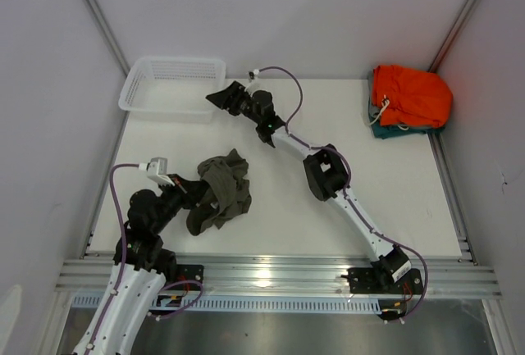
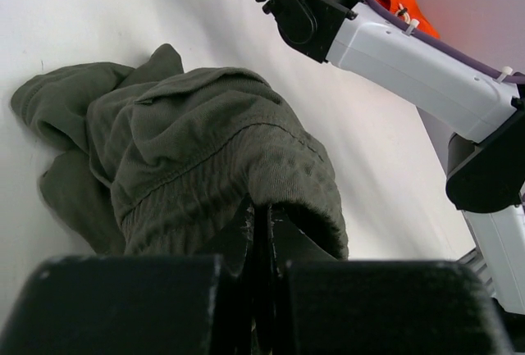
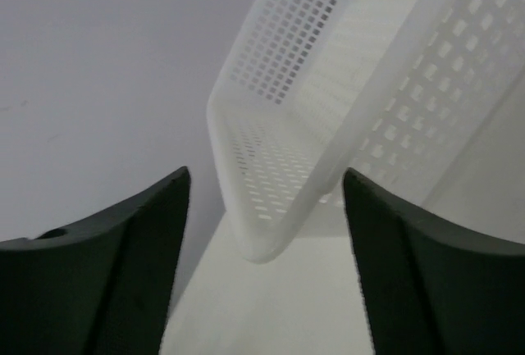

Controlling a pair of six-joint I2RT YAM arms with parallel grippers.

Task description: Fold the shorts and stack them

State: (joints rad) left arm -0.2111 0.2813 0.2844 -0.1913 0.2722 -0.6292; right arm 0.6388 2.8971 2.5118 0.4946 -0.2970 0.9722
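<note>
The olive-green shorts (image 1: 220, 191) lie crumpled in a heap on the white table, left of centre. In the left wrist view the shorts (image 2: 189, 158) fill the middle, and a fold of their edge sits between the closed fingers. My left gripper (image 1: 194, 192) is shut on that edge of the shorts at the heap's left side. My right gripper (image 1: 218, 97) is open and empty, reaching far back beside the right end of the white basket (image 1: 172, 87); the basket's corner (image 3: 271, 240) shows between its fingers.
A folded pile with bright orange shorts (image 1: 410, 97) on a teal garment (image 1: 385, 131) sits at the back right corner. The right arm (image 1: 328, 175) stretches diagonally across the table. Grey walls close in the table on three sides.
</note>
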